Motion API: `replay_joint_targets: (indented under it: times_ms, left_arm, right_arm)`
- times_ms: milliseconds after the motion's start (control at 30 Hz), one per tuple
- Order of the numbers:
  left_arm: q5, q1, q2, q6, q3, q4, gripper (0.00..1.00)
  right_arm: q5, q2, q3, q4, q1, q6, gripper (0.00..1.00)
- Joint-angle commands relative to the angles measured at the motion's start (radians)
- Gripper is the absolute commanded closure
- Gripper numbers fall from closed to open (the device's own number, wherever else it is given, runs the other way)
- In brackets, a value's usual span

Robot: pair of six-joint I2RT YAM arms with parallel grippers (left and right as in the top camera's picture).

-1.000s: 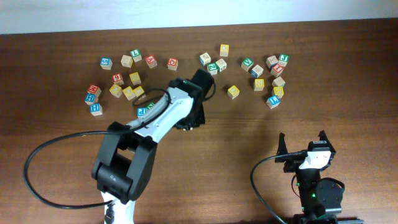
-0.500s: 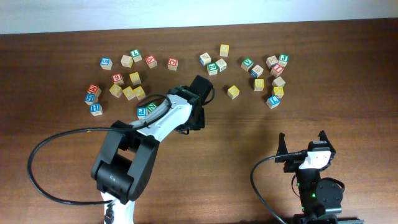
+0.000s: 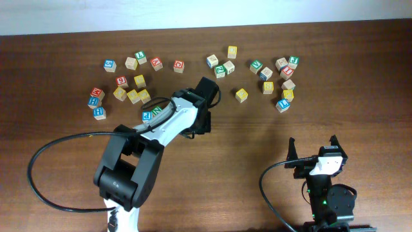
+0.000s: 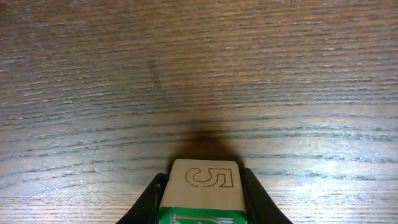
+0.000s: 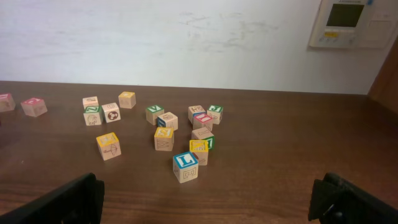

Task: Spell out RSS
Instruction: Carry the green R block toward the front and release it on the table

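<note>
Cube (image 4: 205,182) in left pincer (image 4: 205,202); unseen overhead

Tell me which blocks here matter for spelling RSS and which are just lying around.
For the job: green-faced cube in the left gripper; possibly the lone yellow-faced cube, letter unreadable.
Lying about: blue L cube; red-faced cube.

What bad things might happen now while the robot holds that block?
The green cube sticks out past the tips of the left gripper, so it might slip or twist when it is set down. It might also land with the wrong side up, because a wooden face with a carved mark faces forward, not the letter. The left arm reaches close past a blue cube, so a swing could knock it.
</note>
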Motion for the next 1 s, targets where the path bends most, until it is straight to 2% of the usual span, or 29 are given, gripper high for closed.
replay_joint_targets:
  times_ms: [0,233,533,767,967]
  left_arm:
    - [-0.001,0.018,-0.004,0.012,-0.019,-0.002,0.76]
    - [0.000,0.021,-0.012,0.013,0.008,-0.008,0.64]
    - [0.000,0.021,-0.098,0.013,0.015,-0.024,0.59]
    - [0.053,0.060,-0.269,0.013,0.034,-0.058,0.56]
    - [0.095,0.168,-0.453,0.014,0.034,-0.074,0.56]
  right_arm:
    - [0.002,-0.006,-0.005,-0.008,0.000,-0.002,0.02]
    - [0.002,-0.006,-0.005,-0.008,0.000,-0.002,0.02]
    - [0.002,-0.006,-0.005,-0.008,0.000,-0.002,0.02]
    - [0.002,-0.006,-0.005,-0.008,0.000,-0.002,0.02]
    - [0.002,-0.006,-0.005,-0.008,0.000,-0.002,0.02]
